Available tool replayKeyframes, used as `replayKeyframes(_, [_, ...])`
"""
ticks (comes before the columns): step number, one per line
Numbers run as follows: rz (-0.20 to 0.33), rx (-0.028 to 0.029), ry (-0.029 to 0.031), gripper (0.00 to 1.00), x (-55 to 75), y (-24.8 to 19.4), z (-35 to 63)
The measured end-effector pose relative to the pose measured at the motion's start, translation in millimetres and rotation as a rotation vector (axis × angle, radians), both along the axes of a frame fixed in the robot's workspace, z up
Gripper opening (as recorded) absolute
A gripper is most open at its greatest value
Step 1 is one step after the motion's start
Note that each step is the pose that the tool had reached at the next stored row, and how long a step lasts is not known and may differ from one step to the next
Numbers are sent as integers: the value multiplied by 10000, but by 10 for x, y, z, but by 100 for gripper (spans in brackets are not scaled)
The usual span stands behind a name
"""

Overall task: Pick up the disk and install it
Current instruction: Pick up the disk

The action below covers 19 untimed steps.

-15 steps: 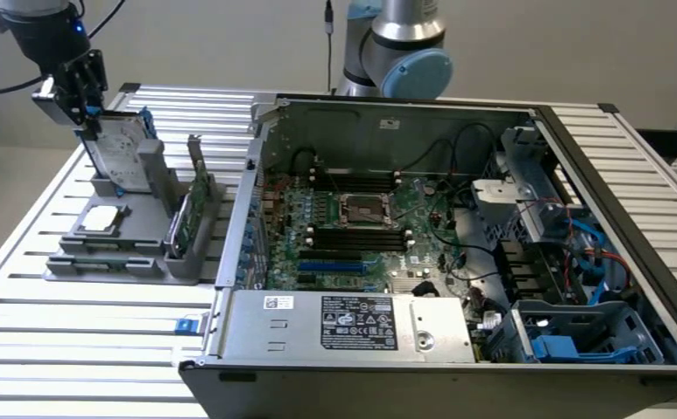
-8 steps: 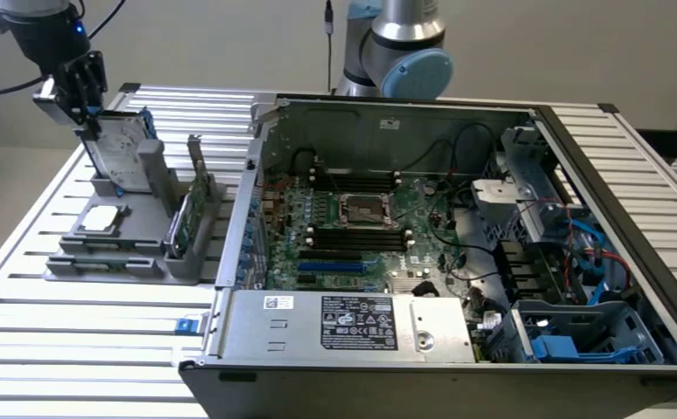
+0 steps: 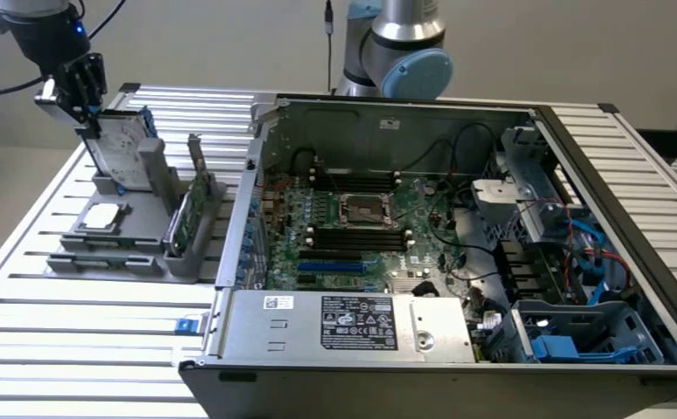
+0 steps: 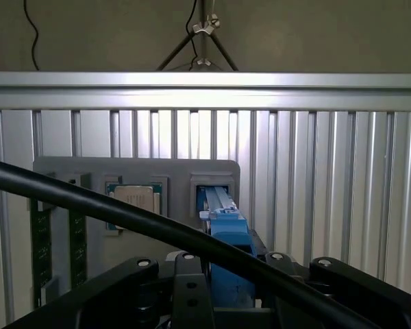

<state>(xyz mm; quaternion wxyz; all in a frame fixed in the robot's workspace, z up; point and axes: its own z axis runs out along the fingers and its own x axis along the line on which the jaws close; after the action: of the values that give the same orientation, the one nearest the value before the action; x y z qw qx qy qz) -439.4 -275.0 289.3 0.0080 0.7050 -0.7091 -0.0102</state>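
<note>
Slatted aluminium tabling (image 3: 70,349) carries everything in the exterior view. On that view's left sits a grey holder (image 3: 128,240), and the open computer case (image 3: 618,175) fills the middle and right. The holder keeps five parts: the disk (image 3: 122,144) standing on edge in the rear slot, a small square chip (image 3: 103,216) lying flat in its pocket, two green memory sticks in the front slots, and a green circuit card (image 3: 187,218) upright in the slot nearest the case. The gripper (image 3: 87,118) is at the disk's upper edge. Whether the claw has closed on it or only brackets it cannot be told.

Inside the case lie the motherboard (image 3: 362,218), a power supply (image 3: 355,323) along the near wall, and a bay with blue plastic fittings (image 3: 571,340) at the near corner on the exterior view's right.

The wrist view looks down over the disk's blue carrier, with the chip beside it in the holder and a black cable (image 4: 123,219) crossing in front.

By judgement, the pick-up step is in hand and the disk is not yet out of its slot. That step calls for a square, firm hold on the carrier.
</note>
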Motion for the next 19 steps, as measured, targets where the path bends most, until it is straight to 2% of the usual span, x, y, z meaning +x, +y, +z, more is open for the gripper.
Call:
replayKeyframes(8, [-15, -1, 1, 34, -9, 0, -6])
replayKeyframes(19, [-68, -32, 1, 33, -18, 0, -18])
